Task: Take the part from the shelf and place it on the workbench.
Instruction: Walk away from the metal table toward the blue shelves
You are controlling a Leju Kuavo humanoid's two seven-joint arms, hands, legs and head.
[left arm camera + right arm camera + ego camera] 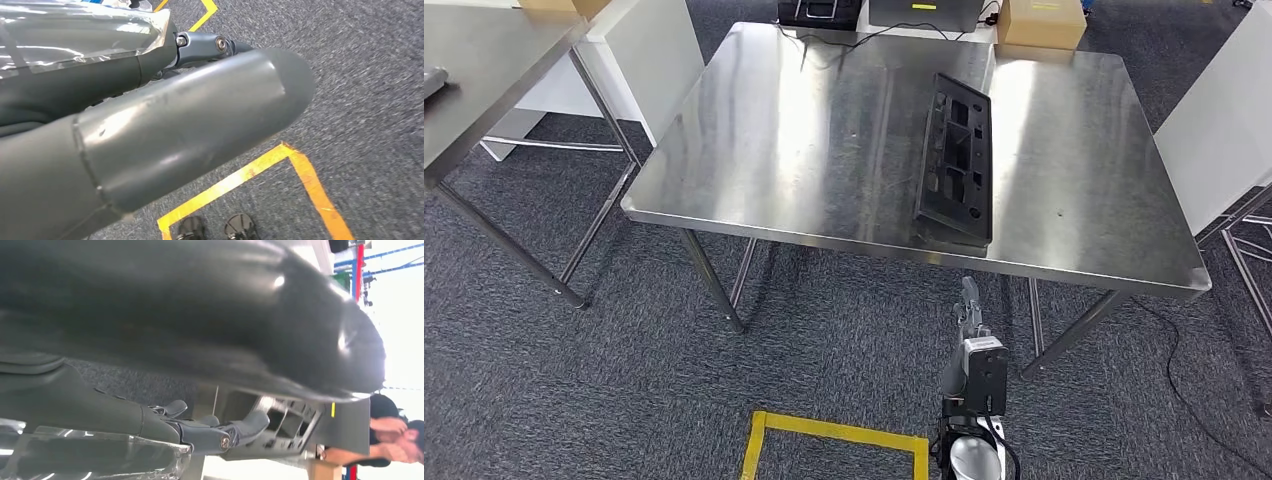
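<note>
Black slotted part (955, 160) lies flat on steel workbench (804, 150).

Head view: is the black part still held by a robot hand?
No, the black part lies flat on the steel workbench, with the right robot hand below its edge.

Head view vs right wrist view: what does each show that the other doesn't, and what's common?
Head view alone: the whole steel workbench with the black part lying flat on it near the front edge, a second steel table, a cardboard box, yellow floor tape on grey carpet, and the right hand held low in front of the workbench.

Right wrist view alone: a person in the background, and the hand's thumb and fingers close up.

Both: the black part and the right hand, which holds nothing.
</note>
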